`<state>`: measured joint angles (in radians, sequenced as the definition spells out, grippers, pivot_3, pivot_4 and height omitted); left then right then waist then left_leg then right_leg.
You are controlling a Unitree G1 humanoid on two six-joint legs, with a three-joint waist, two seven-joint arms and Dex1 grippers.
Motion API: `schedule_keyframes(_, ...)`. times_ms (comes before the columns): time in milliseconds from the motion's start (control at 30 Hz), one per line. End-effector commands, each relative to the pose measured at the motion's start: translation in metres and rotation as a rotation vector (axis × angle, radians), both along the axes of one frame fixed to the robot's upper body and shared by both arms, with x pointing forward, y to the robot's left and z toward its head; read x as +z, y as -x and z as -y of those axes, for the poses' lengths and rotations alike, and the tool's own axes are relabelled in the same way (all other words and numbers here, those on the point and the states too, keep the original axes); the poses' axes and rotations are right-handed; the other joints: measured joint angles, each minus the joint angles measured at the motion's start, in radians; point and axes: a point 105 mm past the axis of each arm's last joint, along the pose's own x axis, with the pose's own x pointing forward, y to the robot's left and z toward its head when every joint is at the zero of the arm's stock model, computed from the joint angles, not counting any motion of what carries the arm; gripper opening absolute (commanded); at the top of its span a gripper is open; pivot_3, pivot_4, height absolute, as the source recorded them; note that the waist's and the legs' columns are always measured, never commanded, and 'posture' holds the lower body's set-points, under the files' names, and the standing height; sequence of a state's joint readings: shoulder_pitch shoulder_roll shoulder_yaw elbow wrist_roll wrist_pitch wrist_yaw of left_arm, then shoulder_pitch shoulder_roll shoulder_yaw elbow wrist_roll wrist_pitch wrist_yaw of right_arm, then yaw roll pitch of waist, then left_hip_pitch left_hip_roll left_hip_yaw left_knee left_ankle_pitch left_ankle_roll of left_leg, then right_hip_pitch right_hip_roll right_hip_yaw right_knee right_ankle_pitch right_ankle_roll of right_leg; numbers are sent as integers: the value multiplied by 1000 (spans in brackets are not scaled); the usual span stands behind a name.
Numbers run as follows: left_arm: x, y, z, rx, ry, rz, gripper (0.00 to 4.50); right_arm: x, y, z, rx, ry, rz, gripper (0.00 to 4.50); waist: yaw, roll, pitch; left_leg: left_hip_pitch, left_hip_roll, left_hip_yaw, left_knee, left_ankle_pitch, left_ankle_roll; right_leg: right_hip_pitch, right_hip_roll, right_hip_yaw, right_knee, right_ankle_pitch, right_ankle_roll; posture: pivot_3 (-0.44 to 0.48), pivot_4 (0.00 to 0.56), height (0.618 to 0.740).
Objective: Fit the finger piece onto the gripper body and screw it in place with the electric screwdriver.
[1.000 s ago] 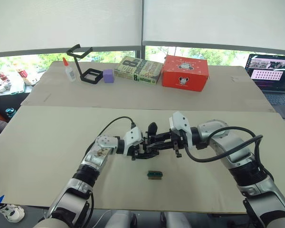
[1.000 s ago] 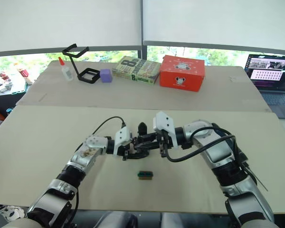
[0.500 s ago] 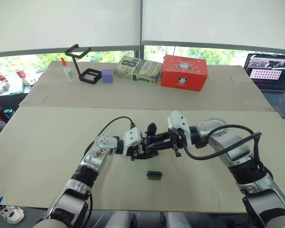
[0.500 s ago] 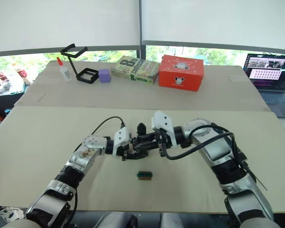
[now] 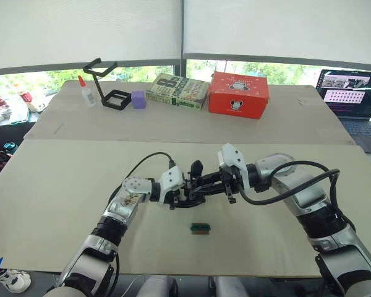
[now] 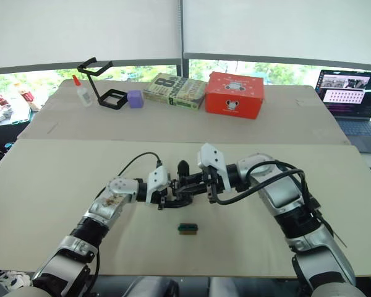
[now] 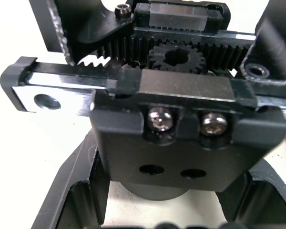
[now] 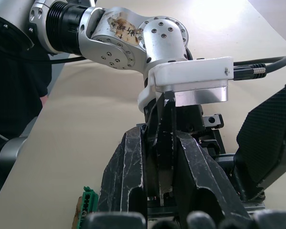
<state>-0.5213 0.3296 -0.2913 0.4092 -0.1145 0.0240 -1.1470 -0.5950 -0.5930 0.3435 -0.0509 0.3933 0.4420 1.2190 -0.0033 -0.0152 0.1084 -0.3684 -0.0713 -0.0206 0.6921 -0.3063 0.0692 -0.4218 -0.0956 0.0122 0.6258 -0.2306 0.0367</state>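
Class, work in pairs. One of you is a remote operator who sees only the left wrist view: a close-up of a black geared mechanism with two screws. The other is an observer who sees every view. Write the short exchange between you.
Operator: I only have the gripper body up close. What is the right arm doing?
Observer: The right gripper is shut on the finger piece, a thin black strip clamped between its two fingers and brought up against the mechanism.
Operator: Is anything lying loose on the table?
Observer: Yes. A small green block lies on the table, nearer the robot than the gripper body and apart from it.
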Motion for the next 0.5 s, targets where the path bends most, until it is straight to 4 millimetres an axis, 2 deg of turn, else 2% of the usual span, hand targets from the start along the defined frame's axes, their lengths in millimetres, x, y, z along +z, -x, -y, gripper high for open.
schedule_keyframes(33,19,5,9,-64,54,60,2348,-77,3,29,-139,268,-233,337,0,0,0,0,0,0,0,0,0,0,0,0,0,0,0,0,150,740)
schedule_keyframes(367,19,5,10,-64,58,60,2348,-75,4,29,-128,269,-226,337,0,0,0,0,0,0,0,0,1,0,0,0,0,0,0,0,150,740)
schedule_keyframes(500,19,5,9,-63,55,59,2348,-66,6,24,-102,234,-194,338,0,0,0,0,0,0,0,-2,4,0,0,0,0,0,0,0,150,740)
